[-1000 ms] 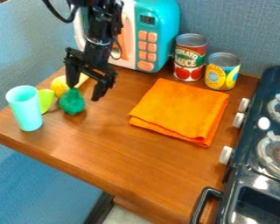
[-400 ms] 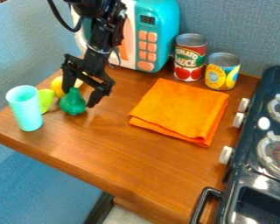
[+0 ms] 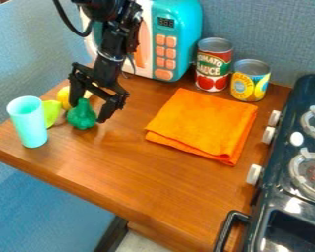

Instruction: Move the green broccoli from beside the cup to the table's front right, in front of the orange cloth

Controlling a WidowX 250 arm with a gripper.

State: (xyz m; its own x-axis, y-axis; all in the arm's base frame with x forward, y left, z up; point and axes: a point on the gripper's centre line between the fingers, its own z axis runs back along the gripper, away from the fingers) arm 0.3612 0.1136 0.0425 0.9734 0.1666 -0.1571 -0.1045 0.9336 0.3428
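We see the hand (image 3: 88, 112) open around the green toy (image 3: 82, 118), left of frame; contact unclear. Near it we've got a yellow toy (image 3: 63, 96), lime-green toy (image 3: 51, 113), mint cup (image 3: 30, 129). Orange cloth (image 3: 203, 125) on worktop (image 3: 140, 177), right of centre; red-labelled can (image 3: 213, 71), yellow-labelled can (image 3: 249, 83) upper right.

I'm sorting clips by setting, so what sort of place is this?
Probably a toy kitchen set up on a tabletop: a teal play microwave, a small stove with burners and knobs, and two food cans standing near the microwave.
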